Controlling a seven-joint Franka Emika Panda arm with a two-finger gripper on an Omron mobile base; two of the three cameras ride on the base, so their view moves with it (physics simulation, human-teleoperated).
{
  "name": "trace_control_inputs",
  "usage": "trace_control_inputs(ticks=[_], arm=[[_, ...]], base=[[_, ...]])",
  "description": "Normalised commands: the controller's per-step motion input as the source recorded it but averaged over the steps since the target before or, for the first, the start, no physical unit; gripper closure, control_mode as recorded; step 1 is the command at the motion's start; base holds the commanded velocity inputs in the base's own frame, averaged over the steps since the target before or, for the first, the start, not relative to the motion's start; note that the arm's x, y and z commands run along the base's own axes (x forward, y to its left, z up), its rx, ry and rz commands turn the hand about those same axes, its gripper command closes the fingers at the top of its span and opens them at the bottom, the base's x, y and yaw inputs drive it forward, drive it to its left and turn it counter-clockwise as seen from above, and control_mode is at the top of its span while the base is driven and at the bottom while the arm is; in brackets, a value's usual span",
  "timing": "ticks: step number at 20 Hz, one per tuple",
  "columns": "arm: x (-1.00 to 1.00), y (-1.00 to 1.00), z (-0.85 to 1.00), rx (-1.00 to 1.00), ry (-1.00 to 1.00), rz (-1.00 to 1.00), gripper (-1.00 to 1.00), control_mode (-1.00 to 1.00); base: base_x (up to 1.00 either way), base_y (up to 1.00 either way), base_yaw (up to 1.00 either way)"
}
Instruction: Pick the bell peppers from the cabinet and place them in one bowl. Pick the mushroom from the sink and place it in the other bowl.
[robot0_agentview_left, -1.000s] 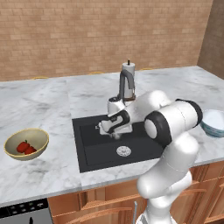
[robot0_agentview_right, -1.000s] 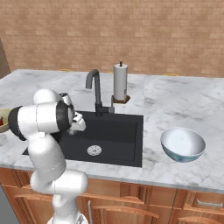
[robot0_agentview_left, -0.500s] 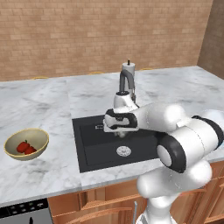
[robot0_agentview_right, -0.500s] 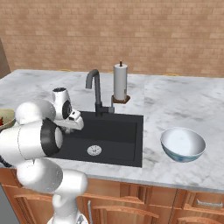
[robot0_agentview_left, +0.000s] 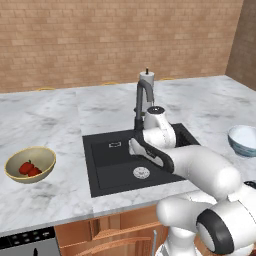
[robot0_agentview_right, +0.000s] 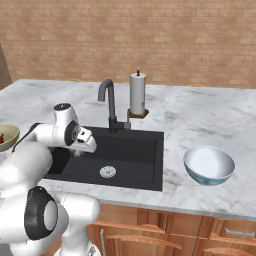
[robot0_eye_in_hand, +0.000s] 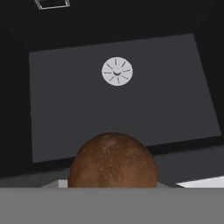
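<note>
Sink (robot0_agentview_left: 107, 170): black basin set in the marble counter (robot0_agentview_left: 45, 120), lying directly beneath the claw (robot0_agentview_left: 134, 148), with its round steel drain (robot0_eye_in_hand: 117, 71) below and just ahead of the claw in the hand view. Faucet (robot0_agentview_right: 108, 102): dark arched spout, just behind the claw. Pale blue-white bowl (robot0_agentview_right: 208, 165): 1 piece, holding nothing, well apart from the claw on the counter past the sink's far edge. Cream-yellow bowl (robot0_agentview_left: 30, 163): well apart on the opposite side, already holding 2 red bell peppers (robot0_agentview_left: 28, 168). Mushroom (robot0_eye_in_hand: 113, 159): brown rounded cap, pinched in the claw and raised clear of the basin floor; we see no fingertips around it, yet it sits tight at the claw's own position. Step in hand, as we judge it: mushroom lifted, pepper part done. Next move, we reckon: carry the mushroom over the sink rim toward the pale blue-white bowl, clearing the faucet, then lower and release inside the rim.
</note>
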Motion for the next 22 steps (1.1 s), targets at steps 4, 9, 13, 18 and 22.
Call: trace_control_inputs(ticks=[4,9,13,18,22], arm=[[-0.31,-0.60,0.17,-0.07,-0.06,0.00,1.00,-1.00],[0.05,-0.68,0.00,0.04,0.00,0.08,1.00,-1.00],[-0.04,-0.38,0.01,0.03,0.00,0.03,1.00,-1.00],[-0.02,-0.06,0.00,0.00,0.00,0.00,1.00,1.00],[0.00,0.00,0.00,0.00,0.00,0.00,1.00,1.00]], base=[[0.00,0.00,0.00],[0.00,0.00,0.00],[0.00,0.00,0.00],[0.00,-0.09,0.00],[-0.01,-0.59,0.00]])
